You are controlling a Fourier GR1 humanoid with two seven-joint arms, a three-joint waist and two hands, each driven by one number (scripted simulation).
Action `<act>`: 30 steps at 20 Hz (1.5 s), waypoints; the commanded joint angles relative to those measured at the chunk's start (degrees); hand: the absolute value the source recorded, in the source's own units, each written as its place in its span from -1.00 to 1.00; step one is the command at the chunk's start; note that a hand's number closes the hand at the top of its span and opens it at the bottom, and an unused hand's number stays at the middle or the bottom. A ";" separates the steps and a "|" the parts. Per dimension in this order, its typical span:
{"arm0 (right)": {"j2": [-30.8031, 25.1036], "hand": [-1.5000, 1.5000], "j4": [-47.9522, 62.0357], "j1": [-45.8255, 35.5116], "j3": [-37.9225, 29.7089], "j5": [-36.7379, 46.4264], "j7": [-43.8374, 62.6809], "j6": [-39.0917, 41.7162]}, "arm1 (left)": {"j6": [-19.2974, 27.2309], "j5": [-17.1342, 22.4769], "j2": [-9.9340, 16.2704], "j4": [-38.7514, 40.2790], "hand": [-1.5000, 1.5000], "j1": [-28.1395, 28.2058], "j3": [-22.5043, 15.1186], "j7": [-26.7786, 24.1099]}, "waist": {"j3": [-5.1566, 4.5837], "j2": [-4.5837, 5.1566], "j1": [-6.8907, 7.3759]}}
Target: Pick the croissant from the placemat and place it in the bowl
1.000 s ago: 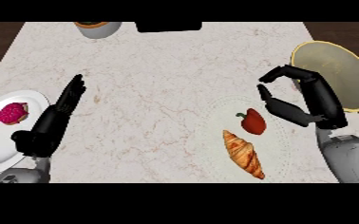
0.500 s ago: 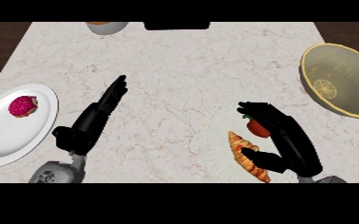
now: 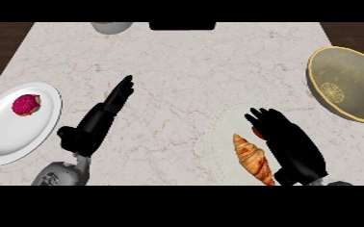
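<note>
Two hands. The right hand (image 3: 292, 144) lies palm down over the pale round placemat (image 3: 217, 125), fingers spread a little and bent forward, clamped on nothing. The left hand (image 3: 99, 120) stands edge-on above bare counter, fingers straight and together, holding nothing.

One croissant (image 3: 253, 158): golden brown, lying on the placemat just beside the right hand's inner edge, touching or nearly touching it; which of the two cannot be told.

One small red item (image 3: 257, 133): mostly hidden under the right hand's fingers, only a sliver showing; kind cannot be told.

One bowl (image 3: 340, 89): yellowish, with a round pattern inside, ahead of the right hand and out to its far side, well apart from it, cut by the view's edge.

One white plate (image 3: 32, 130): outward of the left hand, near it, bearing one pink-red piece of food (image 3: 25, 105).

One grey cup or small bowl (image 3: 111, 26): far ahead of the left hand, at the counter's back edge.

One marble counter (image 3: 185, 67) bears all.
</note>
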 commanded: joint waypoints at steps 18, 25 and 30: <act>25.54 -1.00 -6.92 -0.67 9.82 3.52 41.19 42.69 | -1.57 -0.86 -2.20 -0.85 0.00 -2.51 1.86 3.98 | 0.46 0.42 0.37; 21.83 -1.00 -7.98 0.51 11.00 10.90 34.29 38.64 | -2.73 -2.72 -4.41 2.63 0.00 -3.63 3.81 2.87 | 0.47 0.47 0.31; 17.84 -1.00 -6.64 -1.68 7.78 13.47 27.20 32.76 | -0.64 -5.92 -6.99 -1.51 0.00 -0.10 1.01 3.24 | 0.50 0.46 0.53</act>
